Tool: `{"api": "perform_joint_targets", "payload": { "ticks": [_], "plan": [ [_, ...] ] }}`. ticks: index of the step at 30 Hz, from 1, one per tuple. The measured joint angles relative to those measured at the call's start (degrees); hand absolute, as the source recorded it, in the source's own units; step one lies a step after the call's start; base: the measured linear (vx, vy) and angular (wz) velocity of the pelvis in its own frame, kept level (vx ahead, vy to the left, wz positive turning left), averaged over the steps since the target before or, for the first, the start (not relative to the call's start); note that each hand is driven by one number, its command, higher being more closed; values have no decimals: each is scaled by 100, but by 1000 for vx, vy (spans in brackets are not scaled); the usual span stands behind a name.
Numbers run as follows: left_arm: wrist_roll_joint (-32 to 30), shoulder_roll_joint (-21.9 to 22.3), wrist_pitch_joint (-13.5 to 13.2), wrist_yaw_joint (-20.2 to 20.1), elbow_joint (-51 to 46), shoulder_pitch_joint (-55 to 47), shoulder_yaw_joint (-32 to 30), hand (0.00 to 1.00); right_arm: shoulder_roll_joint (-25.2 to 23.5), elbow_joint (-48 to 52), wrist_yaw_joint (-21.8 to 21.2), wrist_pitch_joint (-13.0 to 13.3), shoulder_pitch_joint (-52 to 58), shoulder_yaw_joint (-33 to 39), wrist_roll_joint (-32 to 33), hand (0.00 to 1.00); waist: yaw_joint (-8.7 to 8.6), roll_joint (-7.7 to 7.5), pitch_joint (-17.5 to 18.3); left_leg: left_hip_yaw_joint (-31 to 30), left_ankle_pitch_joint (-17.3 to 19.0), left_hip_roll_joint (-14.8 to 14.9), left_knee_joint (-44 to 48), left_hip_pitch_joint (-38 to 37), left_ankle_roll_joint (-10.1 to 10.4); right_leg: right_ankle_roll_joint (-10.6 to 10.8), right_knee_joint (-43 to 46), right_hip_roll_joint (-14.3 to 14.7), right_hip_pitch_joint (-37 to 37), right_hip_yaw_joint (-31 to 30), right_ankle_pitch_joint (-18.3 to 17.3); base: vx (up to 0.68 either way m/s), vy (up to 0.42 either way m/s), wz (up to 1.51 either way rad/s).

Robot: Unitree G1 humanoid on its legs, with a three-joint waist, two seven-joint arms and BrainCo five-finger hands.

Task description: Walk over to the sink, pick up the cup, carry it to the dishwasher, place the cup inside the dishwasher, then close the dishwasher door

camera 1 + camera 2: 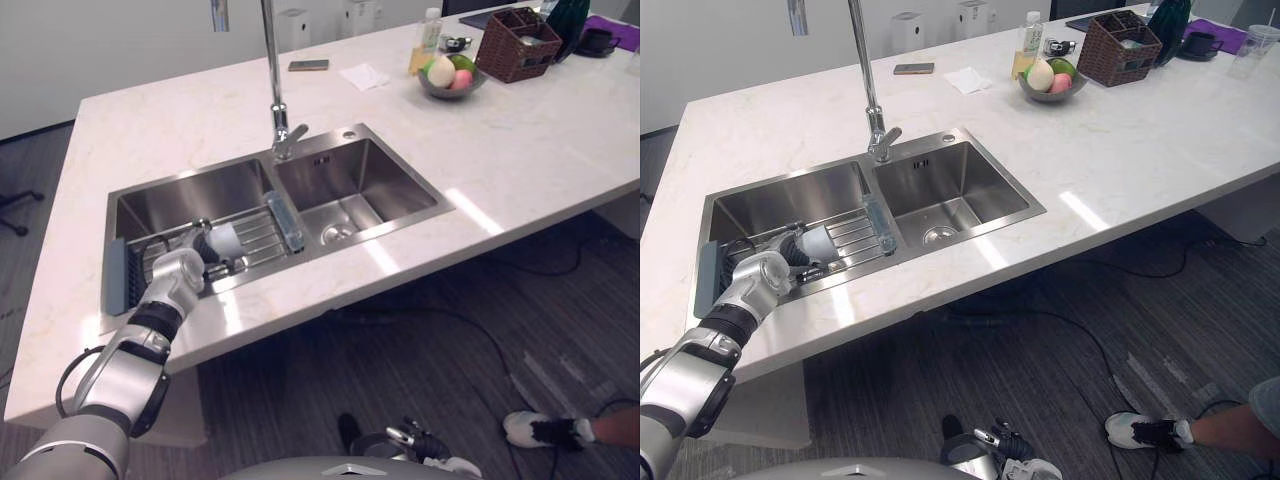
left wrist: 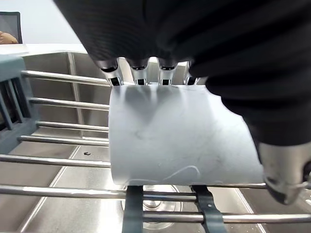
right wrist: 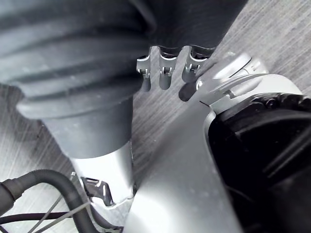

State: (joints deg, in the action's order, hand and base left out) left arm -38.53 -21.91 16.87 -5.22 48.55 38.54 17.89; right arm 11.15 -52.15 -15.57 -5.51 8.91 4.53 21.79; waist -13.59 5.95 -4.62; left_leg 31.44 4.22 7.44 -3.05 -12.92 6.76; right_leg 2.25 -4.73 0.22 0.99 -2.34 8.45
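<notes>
In the left eye view, the left hand (image 1: 180, 270) is down in the left half of the sink (image 1: 385, 165), at the lower left of the frame. It is open around the pale cup (image 1: 224, 240). The cup lies on its side on a wire rack (image 1: 265, 235) set across that half. The sink sits in a pale stone table (image 1: 520, 160).

In the right eye view, the cup (image 1: 818, 243) is at the middle left, just right of the hand.

In the left wrist view, the fingers (image 2: 140, 73) reach over the top of the cup (image 2: 180, 136). The thumb (image 2: 284, 170) stands spread at the lower right, so the hand is still open round the cup. The cup seems to rest on the rack bars.

In the right wrist view, the right hand (image 3: 165, 73) hangs over the grey floor (image 3: 272, 29). Its fingers are loose and hold nothing.

The step looks like picking up the cup. Next, I think, comes a firm squeeze and a lift straight up. That way the cup clears the bars and the sink edge before the walk to the dishwasher.
</notes>
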Motion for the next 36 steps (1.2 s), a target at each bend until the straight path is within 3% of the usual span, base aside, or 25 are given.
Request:
{"api": "perform_joint_targets", "payload": {
  "ticks": [15,26,27,36],
  "plan": [
    [152,175,212,56,19,-124,-223,0,79,395,195,-215,-1,-155,-142,0,-145,110,-142,-7,7,7,14,-5,7,4,-15,0,-12,-4,-26,-20,-11,0],
    [221,284,205,124,40,-244,-208,0,115,419,223,-225,-13,-180,-161,0,-196,144,-179,-83,45,22,106,-6,13,40,-36,-22,-104,34,-65,-5,-4,2],
    [220,284,204,122,40,-245,-204,100,123,420,237,-225,-15,-201,-163,0,-213,148,-178,-107,44,23,109,-7,12,41,-36,-26,-104,53,-66,-7,-10,6],
    [176,278,151,108,16,-274,-187,100,143,431,282,-368,-66,-215,-189,0,-260,191,-197,-163,45,22,116,-10,11,32,-36,-32,-130,92,-61,-7,-9,3]
  ]
}}
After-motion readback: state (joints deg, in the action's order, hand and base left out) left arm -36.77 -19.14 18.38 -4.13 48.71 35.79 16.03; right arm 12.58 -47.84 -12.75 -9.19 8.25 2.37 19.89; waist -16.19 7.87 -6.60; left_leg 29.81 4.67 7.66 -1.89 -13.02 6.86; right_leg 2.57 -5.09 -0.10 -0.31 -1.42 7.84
